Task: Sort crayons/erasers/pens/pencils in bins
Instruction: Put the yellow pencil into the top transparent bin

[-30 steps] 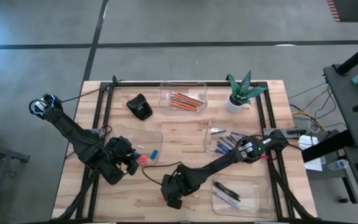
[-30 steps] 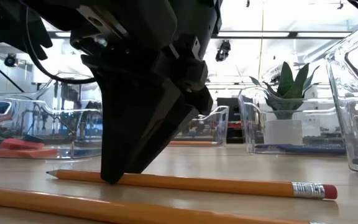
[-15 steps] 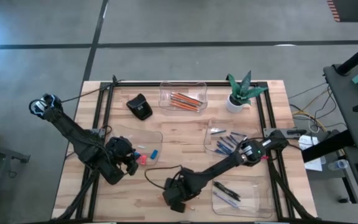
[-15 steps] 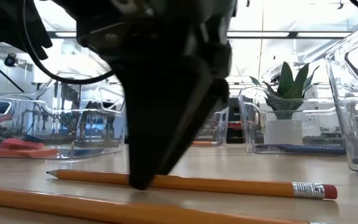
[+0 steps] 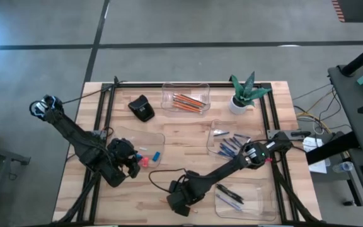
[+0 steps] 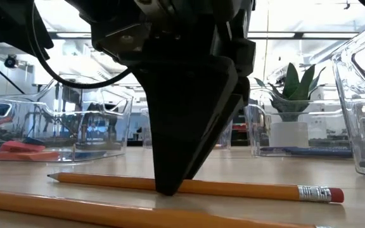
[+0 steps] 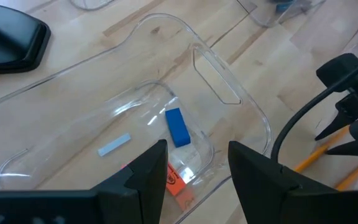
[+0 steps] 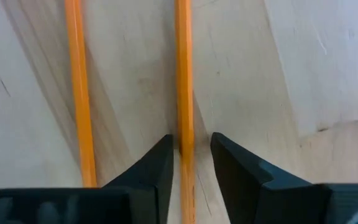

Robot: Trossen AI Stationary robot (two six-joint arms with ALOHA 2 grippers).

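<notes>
Orange unmarked pencil between right hand's narrowly parted fingers, left hand part open.

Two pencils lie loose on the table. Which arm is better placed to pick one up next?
The right. The right gripper is down at the table with its open fingers on either side of one pencil. The left gripper hangs over the eraser bin, away from the pencils.
</notes>
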